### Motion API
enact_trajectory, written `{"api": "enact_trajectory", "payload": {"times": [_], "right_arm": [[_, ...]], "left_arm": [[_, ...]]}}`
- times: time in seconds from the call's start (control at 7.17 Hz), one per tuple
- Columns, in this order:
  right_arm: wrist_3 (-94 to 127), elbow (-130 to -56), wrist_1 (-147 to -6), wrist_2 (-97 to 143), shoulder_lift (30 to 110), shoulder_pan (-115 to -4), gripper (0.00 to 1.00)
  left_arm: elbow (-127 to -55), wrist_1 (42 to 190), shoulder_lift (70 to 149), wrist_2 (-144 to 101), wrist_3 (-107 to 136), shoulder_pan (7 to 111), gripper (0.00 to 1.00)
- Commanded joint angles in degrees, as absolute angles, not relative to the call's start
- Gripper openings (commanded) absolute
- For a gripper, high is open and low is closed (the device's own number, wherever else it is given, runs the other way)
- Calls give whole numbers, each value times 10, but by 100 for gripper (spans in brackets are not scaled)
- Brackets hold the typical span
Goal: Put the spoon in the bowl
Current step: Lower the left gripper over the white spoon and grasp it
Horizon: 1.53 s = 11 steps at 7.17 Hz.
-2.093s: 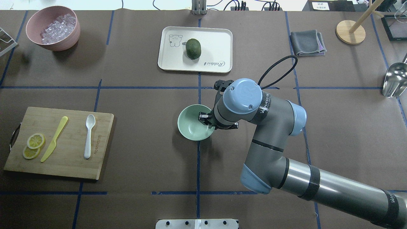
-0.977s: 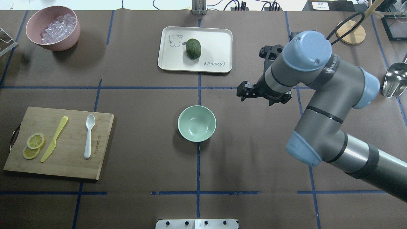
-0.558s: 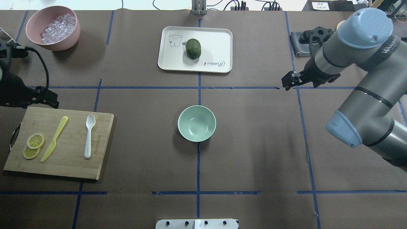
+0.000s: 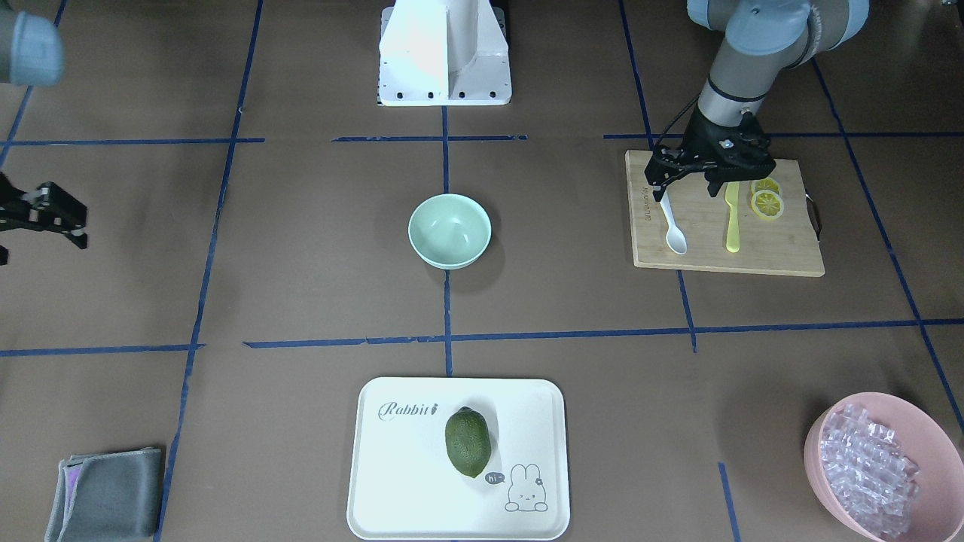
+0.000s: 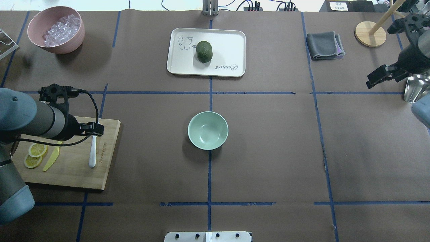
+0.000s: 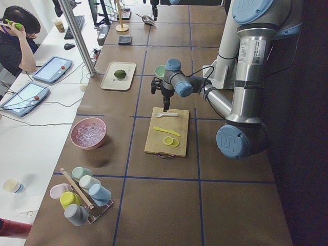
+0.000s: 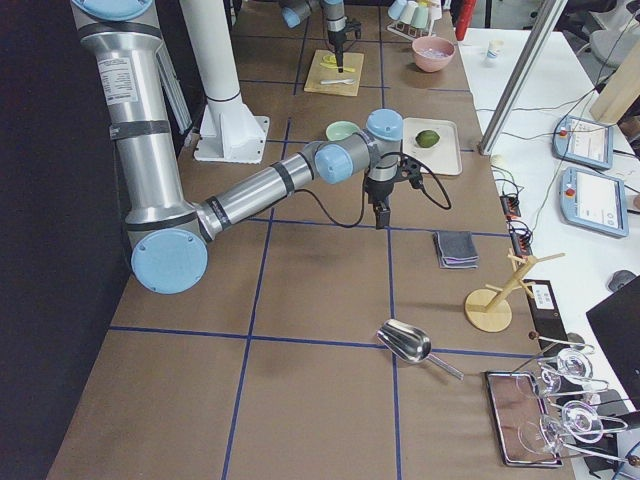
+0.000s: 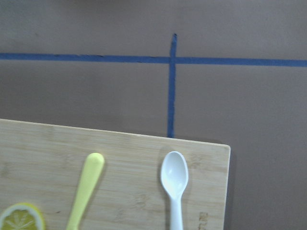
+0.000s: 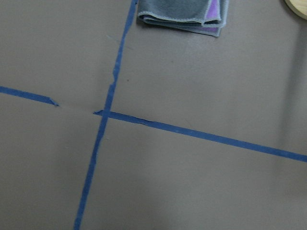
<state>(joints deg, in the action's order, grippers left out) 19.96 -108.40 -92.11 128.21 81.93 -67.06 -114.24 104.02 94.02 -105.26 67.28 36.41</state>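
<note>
The white spoon lies on the wooden cutting board at the left, scoop pointing away from me. It also shows in the front view and the left wrist view. The mint-green bowl stands empty at the table's middle. My left gripper hovers open above the spoon, clear of it. In the overhead view the left gripper hides the scoop. My right gripper is open and empty at the far right, away from the bowl.
A yellow knife and lemon slices lie on the board left of the spoon. A pink bowl of clear cubes is at the back left. A tray holds a green fruit. A grey cloth and a metal scoop are at the right.
My right gripper left the bowl and drew back to the far right. My left arm came in from the left and moved over the spoon. Bowl and spoon stayed put.
</note>
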Motion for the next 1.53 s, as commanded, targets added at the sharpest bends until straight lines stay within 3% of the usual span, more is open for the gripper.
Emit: {"api": "enact_trajectory", "payload": {"times": [0.0,0.28,0.56,0.84,1.12,1.4], "right_arm": [[154,-1080,-921,1307,845,-707,100],[156,-1080,-921,1307,846,-708,100],[159,-1081,-921,1307,846,-708,100],[160,-1082,-921,1307,846,-708,100],[161,-1081,-921,1307,846,-708,100],[162,-1081,-921,1307,847,-708,100]], "left_arm": [[-1073,1125,941,-1029,708,335,100],[-1071,1124,940,-1030,710,319,97],[-1072,1123,939,-1034,711,320,85],[-1080,1123,923,-1036,708,320,61],[-1081,1123,920,-1037,708,321,44],[-1083,1123,921,-1036,710,321,16]]}}
